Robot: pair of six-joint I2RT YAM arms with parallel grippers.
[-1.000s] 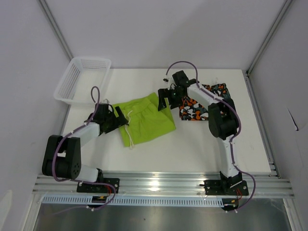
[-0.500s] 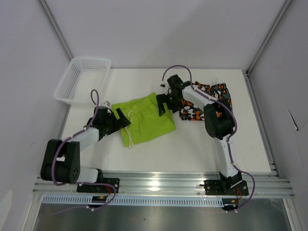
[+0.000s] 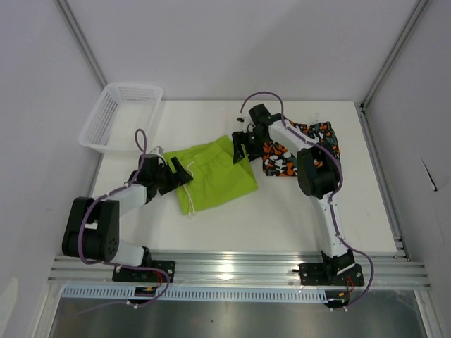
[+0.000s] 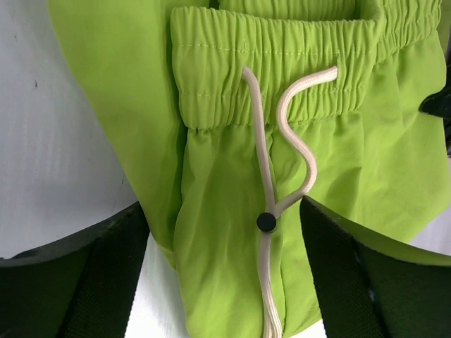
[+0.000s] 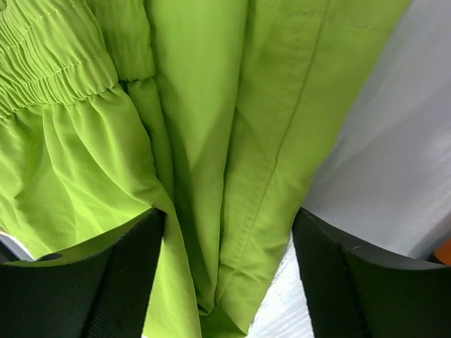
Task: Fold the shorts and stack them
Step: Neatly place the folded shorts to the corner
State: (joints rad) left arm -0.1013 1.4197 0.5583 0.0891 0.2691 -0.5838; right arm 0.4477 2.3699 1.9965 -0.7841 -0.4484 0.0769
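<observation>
**Green shorts** (image 3: 211, 172) lie left of table centre, long axis roughly 9 to 3 o'clock, drawstring (image 4: 271, 176) end toward 9. Left gripper (image 3: 180, 171) at 9 and right gripper (image 3: 239, 148) at 1 straddle opposite edges, jaws wide, probably to pinch them for a fold. Camo shorts (image 3: 296, 151) lie at 2.

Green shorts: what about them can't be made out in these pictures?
- Top view: the left gripper covers the waistband edge of the lime green shorts; the right gripper covers their far corner.
- Left wrist view: the drawstring runs off the bottom edge, so its end is unseen.
- Both wrist views: too close to tell whether the fingers touch the fabric or hover.
- Top view: the right arm hides part of the camo shorts.
</observation>
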